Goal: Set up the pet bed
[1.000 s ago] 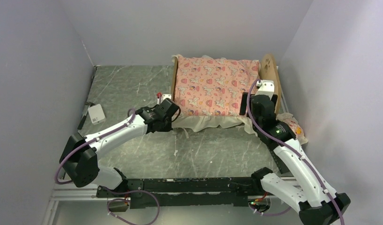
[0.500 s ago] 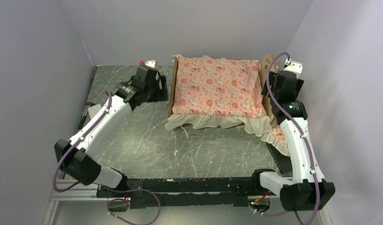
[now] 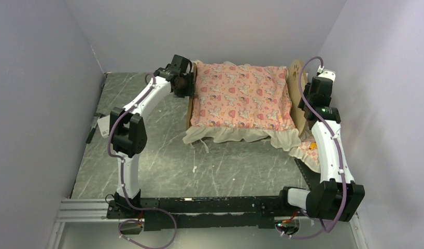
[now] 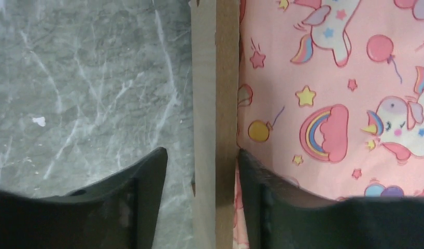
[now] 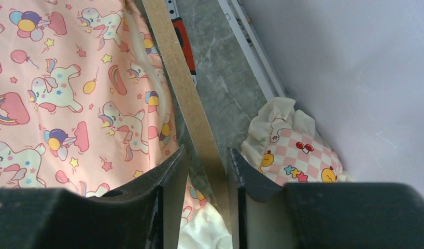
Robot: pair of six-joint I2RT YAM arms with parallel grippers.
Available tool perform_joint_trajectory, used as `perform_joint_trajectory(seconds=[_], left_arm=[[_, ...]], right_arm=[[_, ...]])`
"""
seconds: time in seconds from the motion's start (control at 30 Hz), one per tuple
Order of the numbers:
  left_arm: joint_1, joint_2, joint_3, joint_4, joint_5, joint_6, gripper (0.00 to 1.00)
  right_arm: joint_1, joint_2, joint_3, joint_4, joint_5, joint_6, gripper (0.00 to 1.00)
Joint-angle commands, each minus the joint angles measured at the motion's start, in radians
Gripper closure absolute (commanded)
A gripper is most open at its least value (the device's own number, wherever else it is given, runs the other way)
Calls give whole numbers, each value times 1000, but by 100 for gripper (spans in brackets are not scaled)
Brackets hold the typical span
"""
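The bed runs left-right across the upper middle. The left gripper straddles the footboard, open and holding nothing. The right gripper flanks the headboard; whether it grips is unclear.

Top external: high and behind the arm bases, looking down and forward over the whole table and pet bed. Left wrist: very close, angled down on the footboard edge. Right wrist: close, looking down along the headboard. All three views share the mattress.
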State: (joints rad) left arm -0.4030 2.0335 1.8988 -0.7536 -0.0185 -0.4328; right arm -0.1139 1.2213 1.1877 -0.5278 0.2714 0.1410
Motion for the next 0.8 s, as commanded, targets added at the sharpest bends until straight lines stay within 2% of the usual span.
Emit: perform_joint_trajectory(seconds=[0.0,0.07,0.13,0.2,0.37,0.47,0.63,0.7,0.77], left_arm=[[3,29,97,-19,21,31,59],[3,11,74,-17,29,36,84],[1,-39,14,-27,35,32,100],[1,-142,-68,-47,21,18,100],[0,-430,-359,-55,42,-43,100],[-11,-583,-513,-112,59,-73,100],[-59,-825,-765,-163,133,-154,100],[-84,-901,-827,-173,164,-186,100],[-98,-959,-868,-187,180,-207,96]], right_arm=[[3,-11,-12,49,-63,-13,69],[3,-9,-8,48,-97,-33,80],[4,-8,1,49,-152,-54,92],[7,-7,12,60,-231,-72,100],[37,7,28,160,-432,-131,100],[74,59,65,226,-533,-201,100],[156,251,206,276,-606,-263,100],[173,343,293,283,-612,-254,100],[177,429,379,295,-607,-229,99]])
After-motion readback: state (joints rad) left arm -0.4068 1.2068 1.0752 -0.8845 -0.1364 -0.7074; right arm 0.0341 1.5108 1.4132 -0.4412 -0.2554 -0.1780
